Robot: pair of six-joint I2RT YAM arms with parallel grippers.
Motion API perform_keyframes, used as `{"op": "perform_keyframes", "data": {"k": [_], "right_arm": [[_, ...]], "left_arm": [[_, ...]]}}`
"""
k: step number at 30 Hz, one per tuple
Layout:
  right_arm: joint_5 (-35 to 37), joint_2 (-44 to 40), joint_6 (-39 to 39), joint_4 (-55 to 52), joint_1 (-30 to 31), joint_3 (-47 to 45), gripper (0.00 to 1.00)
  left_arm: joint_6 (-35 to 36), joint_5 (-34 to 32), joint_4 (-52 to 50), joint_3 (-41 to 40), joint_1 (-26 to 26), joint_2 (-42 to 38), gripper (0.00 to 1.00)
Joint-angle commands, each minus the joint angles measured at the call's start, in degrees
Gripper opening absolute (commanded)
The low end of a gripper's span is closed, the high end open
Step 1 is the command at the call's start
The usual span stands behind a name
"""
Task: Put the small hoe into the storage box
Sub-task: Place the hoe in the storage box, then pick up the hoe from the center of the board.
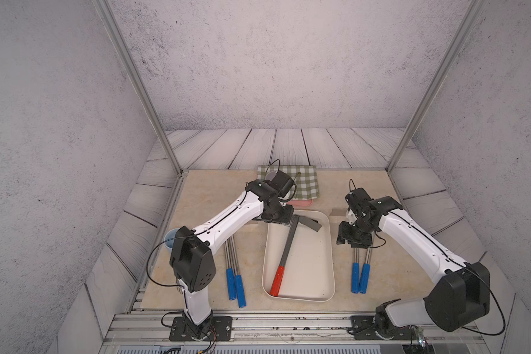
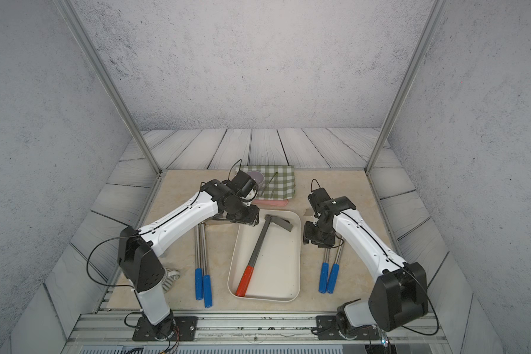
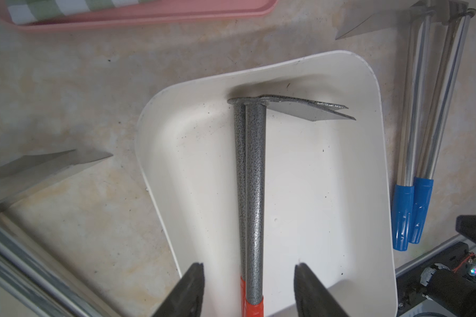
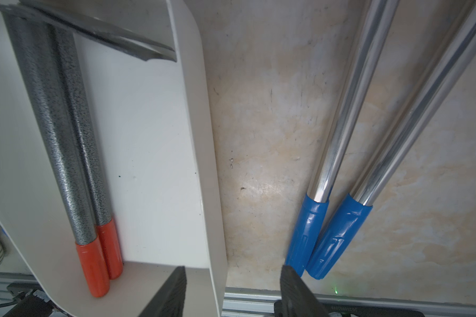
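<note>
The storage box (image 1: 332,260) (image 2: 299,260) is a shallow cream-white tub in the middle of the table. In it lie two small hoes (image 1: 285,248) (image 2: 258,242) pressed together, with speckled grey shafts and red grips. Their blades point at the far right corner. My left gripper (image 3: 249,264) hovers open over the box's far end. Its fingers stand on either side of the hoe shafts (image 3: 254,192) without touching them. My right gripper (image 4: 232,267) is open and empty, straddling the box's right wall (image 4: 198,137) above it. The hoes (image 4: 52,123) lie well to one side of it.
Two steel hoes with blue grips (image 1: 235,269) lie left of the box. Another pair (image 1: 360,269) lies right of it, under my right wrist. A pink tray (image 1: 301,202) with a green checked cloth (image 1: 304,180) sits at the back. A blue cup (image 1: 170,240) stands behind my left elbow.
</note>
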Motion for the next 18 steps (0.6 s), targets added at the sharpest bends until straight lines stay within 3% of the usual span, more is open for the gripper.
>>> {"op": "perform_keyframes", "data": {"k": [1, 18], "right_arm": [[-0.06, 0.72, 0.16, -0.65, -0.23, 1.5, 0.57], [4.93, -5.32, -0.95, -6.07, -0.35, 3.76, 0.57]], "left_arm": [[1.09, -2.43, 3.71, -5.04, 0.78, -5.25, 0.56], [-1.37, -3.66, 9.99, -25.84, 4.98, -26.25, 0.56]]}}
